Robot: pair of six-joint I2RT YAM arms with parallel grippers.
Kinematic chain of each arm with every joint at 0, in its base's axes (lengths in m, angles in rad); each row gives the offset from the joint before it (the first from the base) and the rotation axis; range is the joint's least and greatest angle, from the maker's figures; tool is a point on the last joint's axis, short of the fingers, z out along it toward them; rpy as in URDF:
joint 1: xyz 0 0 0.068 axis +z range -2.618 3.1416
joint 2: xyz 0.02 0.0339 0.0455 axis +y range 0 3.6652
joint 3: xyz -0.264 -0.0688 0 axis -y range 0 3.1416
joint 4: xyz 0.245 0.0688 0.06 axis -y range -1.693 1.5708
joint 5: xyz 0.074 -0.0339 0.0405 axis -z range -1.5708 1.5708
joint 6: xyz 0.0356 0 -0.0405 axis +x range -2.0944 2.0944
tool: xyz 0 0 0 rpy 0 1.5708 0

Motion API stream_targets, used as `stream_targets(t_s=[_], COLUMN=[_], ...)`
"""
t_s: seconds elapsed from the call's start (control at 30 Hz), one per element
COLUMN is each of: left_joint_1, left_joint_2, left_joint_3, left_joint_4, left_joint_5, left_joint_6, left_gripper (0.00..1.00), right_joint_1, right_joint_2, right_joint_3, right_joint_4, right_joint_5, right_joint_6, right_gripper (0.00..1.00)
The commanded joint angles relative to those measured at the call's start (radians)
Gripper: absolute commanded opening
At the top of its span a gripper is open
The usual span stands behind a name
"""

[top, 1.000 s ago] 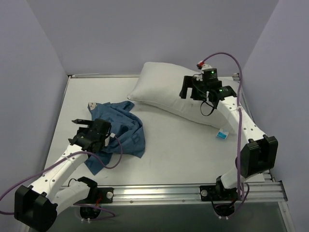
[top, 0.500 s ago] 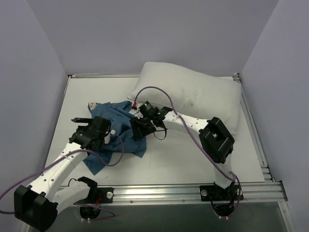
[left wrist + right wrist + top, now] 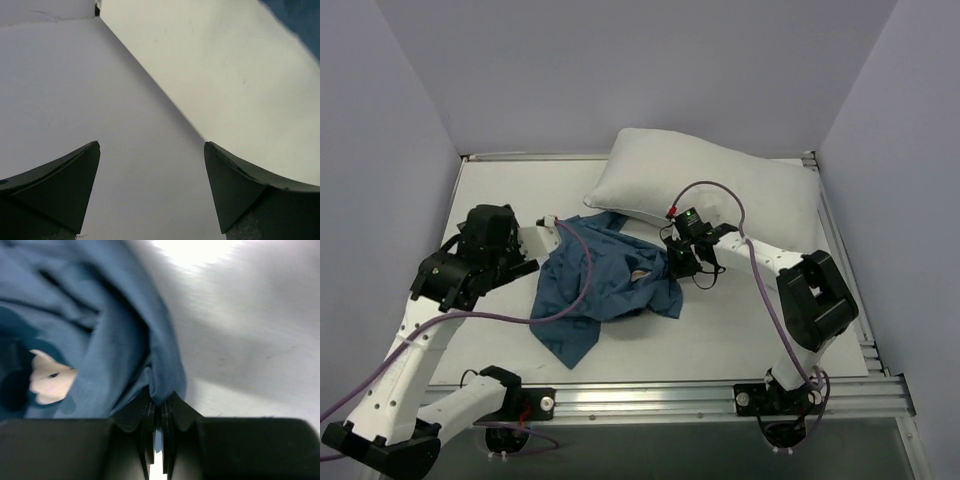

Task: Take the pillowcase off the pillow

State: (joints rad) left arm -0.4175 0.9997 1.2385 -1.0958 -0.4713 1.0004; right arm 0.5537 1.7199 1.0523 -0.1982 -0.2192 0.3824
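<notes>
**A:** At the near left of the surface (image 3: 720, 330), how does the left claw (image 3: 151, 150) stand?

**B:** Its fingers are wide apart with nothing between them. Its wrist view looks along the line where the left wall (image 3: 75, 90) meets the surface, and only a blue corner of fabric shows at the top right.

**A:** And the pillowcase?

**B:** The pillowcase (image 3: 595, 290) lies crumpled in the middle of the surface, off the pillow. One beige mouse face (image 3: 642, 272) is turned up among the folds.

**A:** The right claw?

**B:** The right claw (image 3: 160, 405) sits at the heap's right side, with its fingers pressed together on a fold of the blue fabric.

**A:** Farther back?

**B:** The pillow (image 3: 720, 190), plain white and bare, lies along the far edge toward the right. The pillowcase's far edge reaches its near left corner.
</notes>
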Motion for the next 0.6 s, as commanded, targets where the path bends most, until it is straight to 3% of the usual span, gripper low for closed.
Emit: stream_targets(t_s=[0.0,0.07,0.1,0.13,0.37,0.47,0.57], left_joint_1=[0.048,0.133,0.172,0.210,0.465,0.514,0.526], left_joint_2=[-0.003,0.034,0.048,0.060,0.080,0.083,0.088], left_joint_3=[0.079,0.066,0.044,0.030,-0.092,-0.122,-0.149], left_joint_4=[0.112,0.166,0.200,0.215,0.375,0.427,0.481], left_joint_5=[0.255,0.275,0.321,0.321,0.407,0.433,0.410], left_joint_6=[-0.376,-0.478,-0.517,-0.576,-0.698,-0.741,-0.784], left_gripper=[0.94,0.94,0.94,0.94,0.94,0.94,0.94], right_joint_1=[0.078,0.095,0.098,0.101,0.088,-0.019,-0.268], right_joint_2=[-0.062,-0.071,-0.091,-0.104,-0.271,-0.302,-0.287], right_joint_3=[0.021,0.029,0.037,0.043,0.247,0.331,0.341], right_joint_4=[-0.003,-0.001,-0.003,-0.016,-0.239,-0.293,-0.296], right_joint_5=[-0.008,-0.006,-0.003,0.012,0.144,0.262,0.258], right_joint_6=[-0.040,-0.036,-0.031,-0.031,-0.114,-0.102,-0.093], right_gripper=[0.09,0.35,0.76,0.99,1.00,1.00,1.00])
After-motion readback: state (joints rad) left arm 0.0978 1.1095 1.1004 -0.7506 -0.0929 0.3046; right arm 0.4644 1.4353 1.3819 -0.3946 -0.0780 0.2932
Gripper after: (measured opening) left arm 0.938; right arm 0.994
